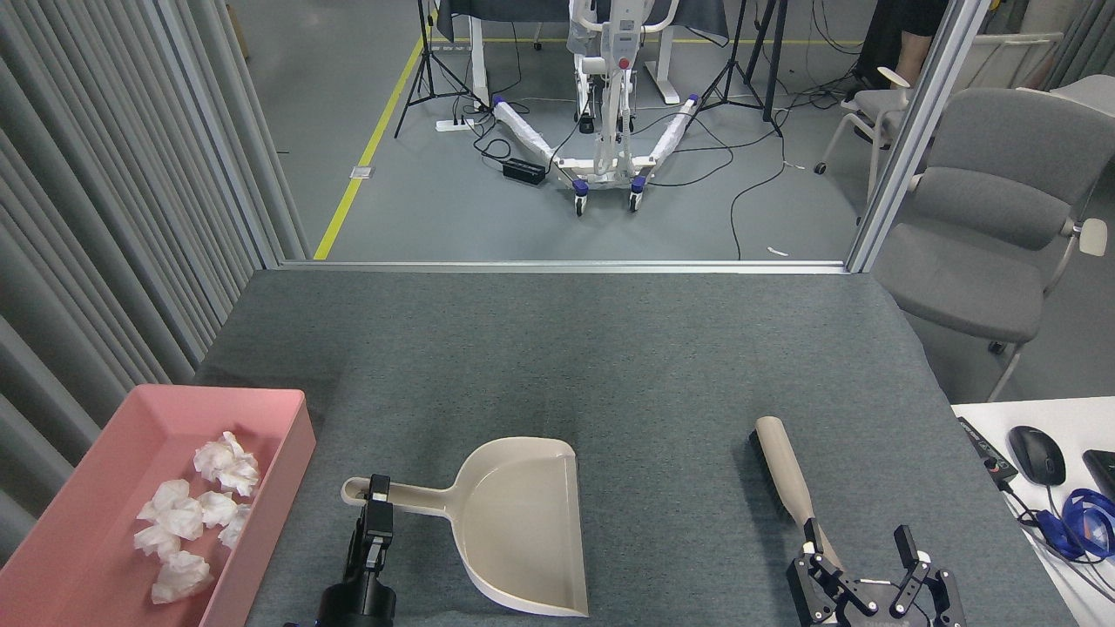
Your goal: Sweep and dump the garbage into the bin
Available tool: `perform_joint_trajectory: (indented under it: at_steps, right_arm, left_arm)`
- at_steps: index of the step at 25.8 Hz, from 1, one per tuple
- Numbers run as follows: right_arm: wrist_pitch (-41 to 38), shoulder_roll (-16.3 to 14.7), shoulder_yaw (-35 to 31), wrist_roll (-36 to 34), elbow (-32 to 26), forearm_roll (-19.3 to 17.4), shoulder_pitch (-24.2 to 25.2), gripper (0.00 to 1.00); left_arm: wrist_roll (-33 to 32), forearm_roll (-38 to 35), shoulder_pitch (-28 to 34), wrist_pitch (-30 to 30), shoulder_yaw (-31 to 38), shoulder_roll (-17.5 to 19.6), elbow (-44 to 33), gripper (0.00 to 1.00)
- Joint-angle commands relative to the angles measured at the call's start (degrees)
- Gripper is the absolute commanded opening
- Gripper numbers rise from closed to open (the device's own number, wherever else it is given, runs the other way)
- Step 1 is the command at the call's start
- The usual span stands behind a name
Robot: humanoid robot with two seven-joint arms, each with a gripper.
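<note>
Resting on grey felt table (610,348): beige plastic dustpan (523,522), handle pinched by left gripper (377,498); beige-handled brush (784,466) just beyond right gripper (862,549), fingers spread, empty. Crumpled white tissue wads (187,518) lie inside shallow pink plastic tray (287,435), far left.

No legible text, label, brand, number or sign appears anywhere in this view; lettering on the right pincer (864,557), at the near edge, is cut off and unreadable.
</note>
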Motion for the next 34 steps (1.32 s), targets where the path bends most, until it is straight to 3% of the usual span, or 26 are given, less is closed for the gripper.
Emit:
perform_joint_trajectory:
  at_steps: [1, 8, 15, 18, 21, 24, 28, 31, 34]
  right_arm:
    - [-0.40, -0.07, 0.00, 0.54, 0.01, 0.47, -0.09, 0.98]
    - [-1.37, -0.07, 0.17, 0.63, 0.01, 0.56, 0.00, 0.98]
    - [-1.81, -0.07, 0.17, 0.54, 0.01, 0.56, 0.00, 0.98]
    - [-1.72, -0.25, 0.17, 0.54, 0.01, 0.56, -0.18, 0.98]
    - [-1.46, -0.34, 0.17, 0.54, 0.01, 0.56, -0.18, 0.98]
    - [-1.37, -0.34, 0.17, 0.54, 0.01, 0.64, -0.18, 0.98]
    - [-1.28, -0.34, 0.17, 0.63, 0.01, 0.64, -0.18, 0.98]
    - [-1.37, -0.43, 0.17, 0.63, 0.01, 0.64, -0.09, 0.98]
    - [-1.46, -0.43, 0.17, 0.63, 0.10, 0.64, -0.36, 0.98]
  left_arm:
    - [-0.88, 0.12, 0.56, -0.53, 3.09, -1.47, 0.99, 1.00]
    - [-6.77, 0.12, 3.82, -2.64, 4.24, -1.03, 0.03, 1.00]
    - [-7.03, -0.41, 11.46, -2.55, 4.24, -0.68, -8.24, 1.00]
    - [-6.59, -1.03, 16.38, -2.29, 5.64, 3.80, -14.74, 1.00]
    - [-6.77, -10.25, 21.04, -1.58, 9.25, 6.26, -22.65, 1.00]
    - [-6.94, -21.94, 23.68, 4.48, 9.95, 7.32, -31.79, 1.00]
    - [-6.41, -30.21, 22.98, 10.28, 10.39, 11.45, -31.44, 1.00]
    - [-6.50, -40.75, 20.25, 11.87, 10.48, 15.49, -31.53, 1.00]
    - [-6.77, -43.56, 16.83, 12.22, 10.39, 18.39, -30.56, 1.00]
